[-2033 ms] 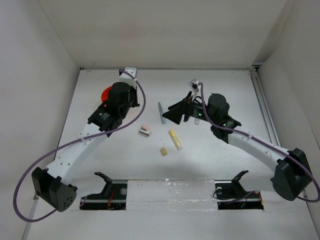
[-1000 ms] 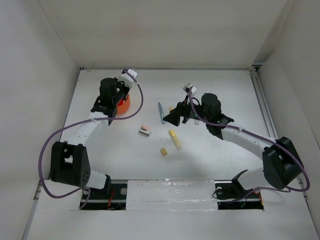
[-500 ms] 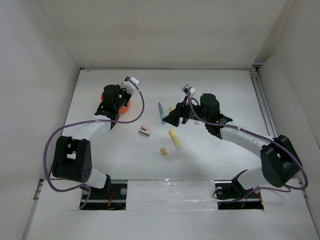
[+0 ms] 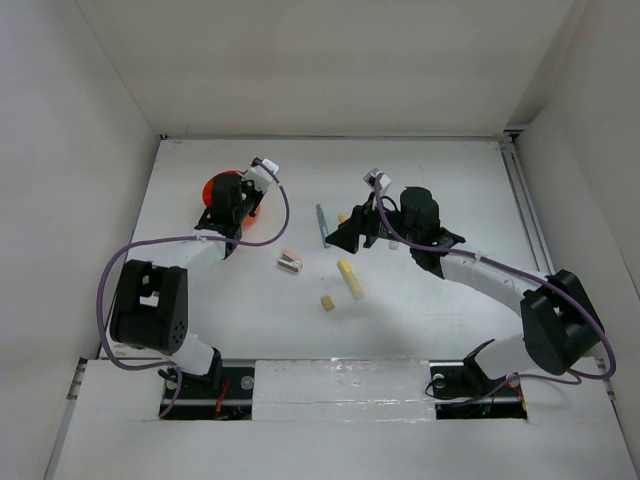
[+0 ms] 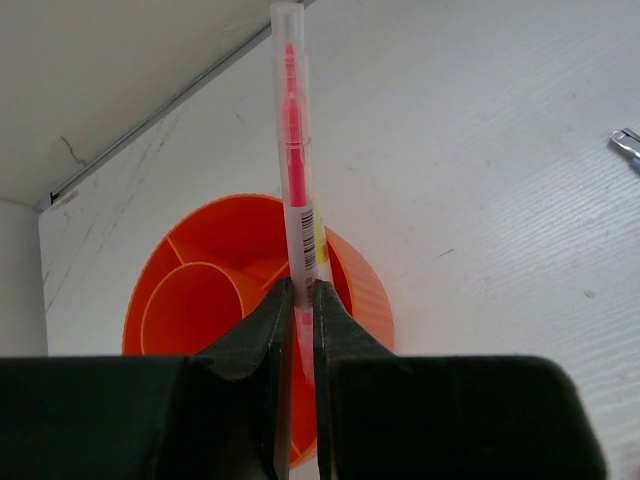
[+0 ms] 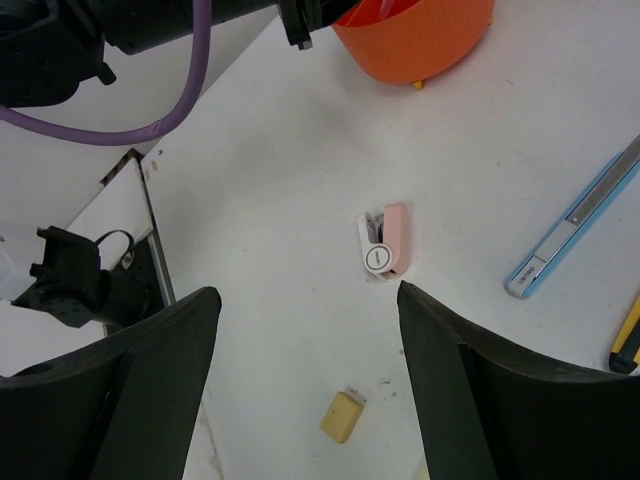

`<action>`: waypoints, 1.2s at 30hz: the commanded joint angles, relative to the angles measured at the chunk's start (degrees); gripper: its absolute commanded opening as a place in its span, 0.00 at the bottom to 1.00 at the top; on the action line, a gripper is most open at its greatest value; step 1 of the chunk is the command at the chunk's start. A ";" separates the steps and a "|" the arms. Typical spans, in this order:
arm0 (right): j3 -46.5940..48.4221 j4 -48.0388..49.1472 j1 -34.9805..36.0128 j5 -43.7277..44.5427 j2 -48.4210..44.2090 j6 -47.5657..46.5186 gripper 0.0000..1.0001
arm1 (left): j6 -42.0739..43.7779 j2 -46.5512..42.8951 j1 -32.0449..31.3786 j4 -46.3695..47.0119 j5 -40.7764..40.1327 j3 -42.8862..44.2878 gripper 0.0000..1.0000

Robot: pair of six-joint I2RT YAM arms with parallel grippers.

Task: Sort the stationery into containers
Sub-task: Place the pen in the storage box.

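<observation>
My left gripper (image 5: pixel 300 290) is shut on a pink-red pen (image 5: pixel 294 150) and holds it upright over the rim of the orange divided cup (image 5: pixel 200 290). In the top view the left gripper (image 4: pixel 230 207) hangs at the cup (image 4: pixel 212 188). My right gripper (image 6: pixel 305 300) is open and empty above the table, shown in the top view (image 4: pixel 345 235). Below it lie the pink-grey block (image 6: pixel 385 240), the tan eraser (image 6: pixel 341 416) and the grey-blue utility knife. A pale yellow marker (image 4: pixel 350 279) lies beside the eraser (image 4: pixel 326 302).
A yellow item (image 6: pixel 625 340) lies at the right edge of the right wrist view, next to the grey-blue utility knife. The cup also shows in the right wrist view (image 6: pixel 415 35). White walls close in the table on three sides.
The left arm has folded back near its base while its wrist stays at the cup, shifting slightly left so more of the cup shows. The right gripper moved down, then held still.
</observation>
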 commanded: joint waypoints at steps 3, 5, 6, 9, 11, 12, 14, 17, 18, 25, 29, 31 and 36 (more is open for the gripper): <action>1.06 3.26 -0.19 -1.75 0.07 -0.34 0.77 | 0.04 0.10 0.03 4.48 -2.51 -1.53 0.00; 1.06 3.26 -0.19 -1.75 0.07 -0.33 0.77 | 0.04 0.10 0.03 5.53 -3.39 -2.06 0.00; 1.06 3.26 -0.19 -1.75 0.07 -0.33 0.77 | 0.04 0.10 0.03 6.32 -4.27 -2.85 0.00; 1.06 3.26 -0.19 -1.75 0.07 -0.33 0.77 | -0.58 0.10 0.03 6.86 -4.97 -3.47 0.02; 1.06 3.26 -0.19 -1.75 0.07 -0.33 0.77 | -1.10 0.10 0.03 6.86 -5.50 -3.47 0.09; 1.06 3.26 -0.19 -1.75 0.07 -0.33 0.77 | -1.10 0.10 0.03 6.86 -5.50 -3.47 0.11; 1.06 3.26 -0.19 -1.75 0.07 -0.33 0.77 | -1.10 0.10 0.03 7.38 -5.50 -3.99 0.14; 1.06 3.26 -0.19 -1.75 0.07 -0.33 0.77 | -1.10 -0.43 0.03 7.38 -6.12 -4.00 0.19; 1.06 3.26 -0.19 -1.75 0.07 -0.33 0.77 | -1.10 -0.43 0.03 7.38 -6.12 -4.00 0.21; 1.06 3.26 -0.19 -1.75 0.07 -0.33 0.77 | -1.10 -2.19 0.03 6.77 -6.12 -4.00 0.28; 1.06 3.26 -0.19 -1.23 0.07 -0.33 0.77 | -1.63 -5.08 -1.02 4.41 -6.12 -1.46 0.35; 1.06 1.78 -0.19 0.87 0.07 -1.20 0.81 | -1.63 -7.10 -1.99 1.95 -6.12 0.04 0.43; 3.52 -5.25 -0.19 8.52 0.07 -4.46 1.00 | -2.16 -12.90 -1.99 -3.94 -3.75 5.21 0.52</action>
